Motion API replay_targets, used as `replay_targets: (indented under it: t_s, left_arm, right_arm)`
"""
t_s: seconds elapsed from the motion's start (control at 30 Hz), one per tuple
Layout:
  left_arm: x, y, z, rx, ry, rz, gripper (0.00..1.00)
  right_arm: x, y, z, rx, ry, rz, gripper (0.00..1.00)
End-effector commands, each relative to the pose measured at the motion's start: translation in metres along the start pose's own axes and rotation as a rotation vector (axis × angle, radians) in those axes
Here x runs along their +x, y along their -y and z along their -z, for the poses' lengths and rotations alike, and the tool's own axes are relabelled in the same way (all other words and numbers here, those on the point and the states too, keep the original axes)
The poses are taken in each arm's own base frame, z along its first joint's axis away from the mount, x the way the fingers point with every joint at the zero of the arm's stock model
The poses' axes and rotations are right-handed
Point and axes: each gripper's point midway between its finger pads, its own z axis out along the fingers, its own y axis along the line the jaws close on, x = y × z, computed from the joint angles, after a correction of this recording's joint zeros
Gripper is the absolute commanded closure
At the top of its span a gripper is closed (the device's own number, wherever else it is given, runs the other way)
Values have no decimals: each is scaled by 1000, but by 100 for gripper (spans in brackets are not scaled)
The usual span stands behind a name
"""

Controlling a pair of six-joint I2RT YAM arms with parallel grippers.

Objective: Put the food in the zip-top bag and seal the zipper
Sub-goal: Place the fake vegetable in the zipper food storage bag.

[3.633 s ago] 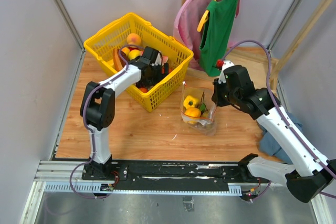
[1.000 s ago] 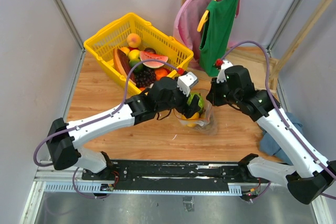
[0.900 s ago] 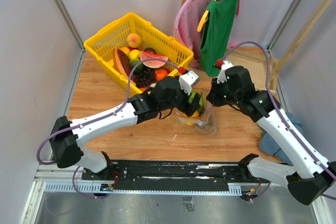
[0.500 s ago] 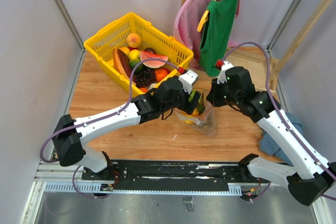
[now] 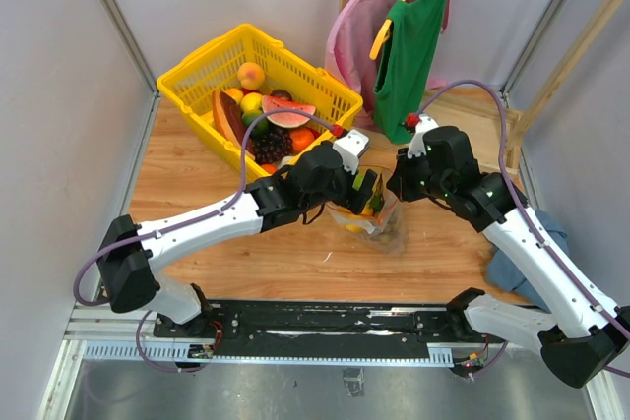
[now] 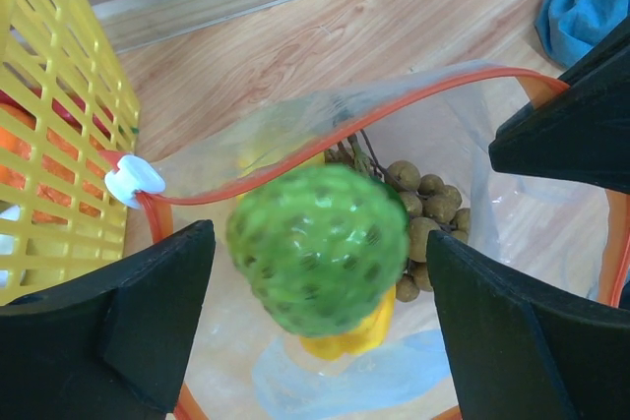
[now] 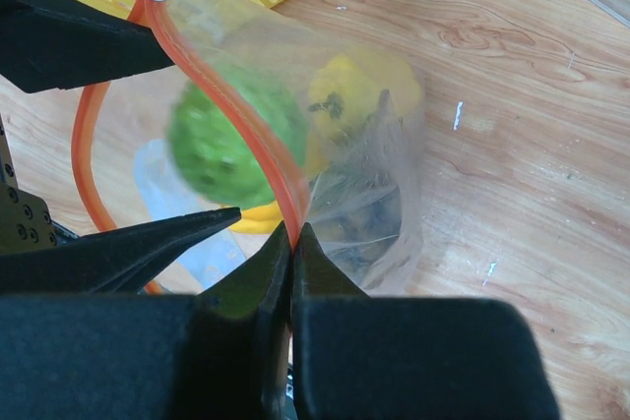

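Note:
The clear zip-top bag (image 5: 382,221) stands open on the wooden table. My right gripper (image 7: 292,233) is shut on its orange-red zipper (image 7: 236,115) and holds the mouth up. My left gripper (image 6: 320,243) is open over the mouth. The green bumpy ball (image 6: 315,248) is blurred between its fingers and touches neither. Below it in the bag lie the olive-brown longan bunch (image 6: 428,213) and a yellow pepper (image 6: 345,333). The white slider (image 6: 133,181) sits at the zipper's left end. In the right wrist view the ball (image 7: 231,145) and a pepper (image 7: 359,95) show through the plastic.
The yellow mesh basket (image 5: 197,74) with more toy fruit stands behind and left of the bag, close to my left arm. Pink and green clothes (image 5: 413,36) hang on a wooden rack at the back. A blue cloth (image 5: 512,268) lies at the right edge.
My left arm came from the basket to the bag mouth with the green ball. Its jaws have opened and the ball has left them. My right gripper has kept its hold on the zipper.

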Motion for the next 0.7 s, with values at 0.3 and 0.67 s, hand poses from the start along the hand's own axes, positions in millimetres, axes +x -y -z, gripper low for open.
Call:
replay_targets:
  t_s: [0.3, 0.67]
  left_arm:
    - [-29, 5, 16, 8, 67, 26, 4]
    - [-69, -1, 51, -4, 145, 33, 1]
  right_arm:
    - [0, -8, 1, -29, 15, 4, 99]
    - [1, -5, 1, -19, 16, 9, 99]
